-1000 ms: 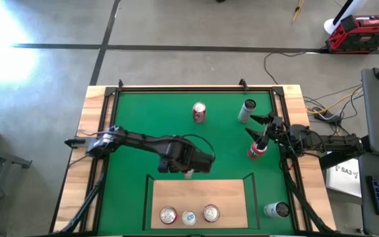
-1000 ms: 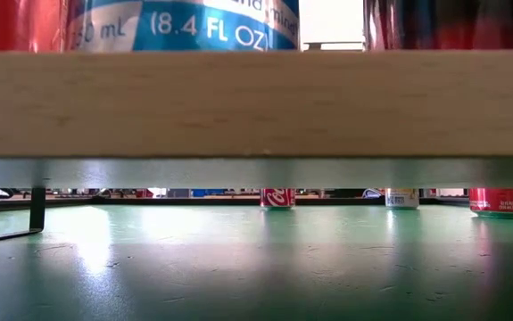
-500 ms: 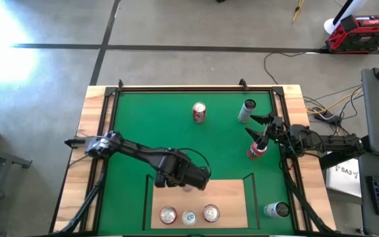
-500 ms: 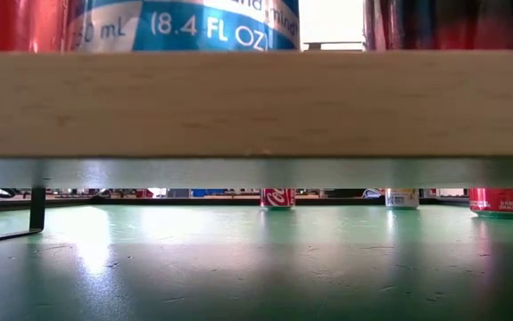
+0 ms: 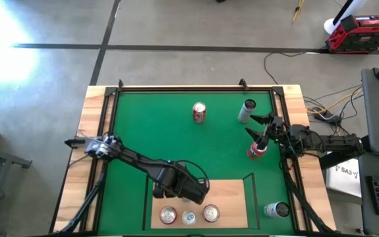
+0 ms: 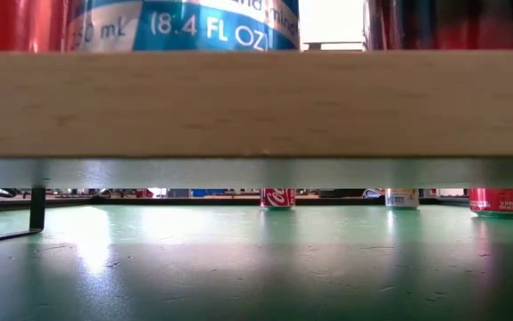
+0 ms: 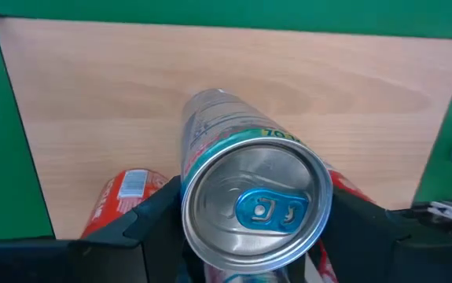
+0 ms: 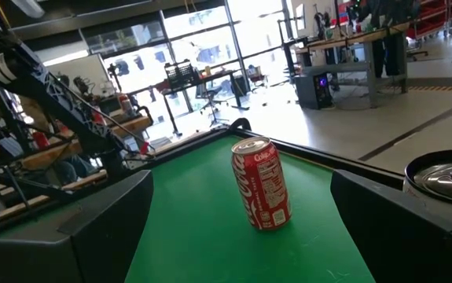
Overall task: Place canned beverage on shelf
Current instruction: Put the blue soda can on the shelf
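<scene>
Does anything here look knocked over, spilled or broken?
Nothing stands out. The cans on the shelf and green mat look upright, no spill visible; the left gripper holds a silver can over the shelf.

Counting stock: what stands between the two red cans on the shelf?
A smaller pale blue can, between one red can and the other red can on the shelf, in the high view.
</scene>
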`<act>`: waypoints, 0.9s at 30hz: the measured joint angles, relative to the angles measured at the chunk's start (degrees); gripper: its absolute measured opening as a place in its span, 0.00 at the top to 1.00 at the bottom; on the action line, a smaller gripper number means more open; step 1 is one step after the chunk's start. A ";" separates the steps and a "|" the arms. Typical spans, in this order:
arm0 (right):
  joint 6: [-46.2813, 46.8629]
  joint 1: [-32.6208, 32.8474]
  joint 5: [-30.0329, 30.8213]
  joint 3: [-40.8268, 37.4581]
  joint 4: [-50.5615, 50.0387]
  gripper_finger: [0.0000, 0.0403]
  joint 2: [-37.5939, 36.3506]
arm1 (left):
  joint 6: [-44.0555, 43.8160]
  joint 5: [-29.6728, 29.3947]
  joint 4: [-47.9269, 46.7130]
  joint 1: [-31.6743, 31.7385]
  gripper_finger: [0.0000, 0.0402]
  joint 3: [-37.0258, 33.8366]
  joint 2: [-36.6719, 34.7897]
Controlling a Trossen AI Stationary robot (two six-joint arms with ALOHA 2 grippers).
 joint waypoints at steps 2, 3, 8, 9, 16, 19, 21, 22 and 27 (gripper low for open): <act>0.00 0.00 0.00 0.01 0.00 0.05 0.00 | -0.75 0.53 0.09 -0.22 0.43 0.00 0.52; 0.00 0.00 0.00 0.00 0.00 0.05 0.00 | -0.94 0.81 0.02 -0.36 0.43 0.00 0.73; 0.00 0.01 0.00 0.00 0.00 0.05 0.00 | -1.41 0.76 0.73 -0.63 0.43 0.00 0.95; 0.00 0.00 0.00 -0.01 0.00 0.05 0.00 | -1.44 0.40 0.65 -0.64 0.43 0.00 0.99; 0.00 0.02 0.00 0.00 0.00 0.05 0.00 | -1.43 -2.54 0.44 -0.75 0.43 -0.12 1.04; 0.00 0.02 0.00 0.01 0.00 0.05 0.00 | -1.37 -2.70 0.45 -0.74 0.43 -0.34 1.04; 0.00 0.00 0.00 0.00 0.00 0.05 0.00 | -1.35 -2.70 0.59 -0.73 0.43 -0.44 1.04; 0.00 0.00 0.00 0.00 0.00 0.05 0.00 | -1.35 -2.70 0.63 -0.73 0.43 -0.50 1.04; 0.00 0.02 0.00 -0.01 0.00 0.05 0.00 | -1.31 -2.55 1.06 -0.75 0.43 -0.63 1.04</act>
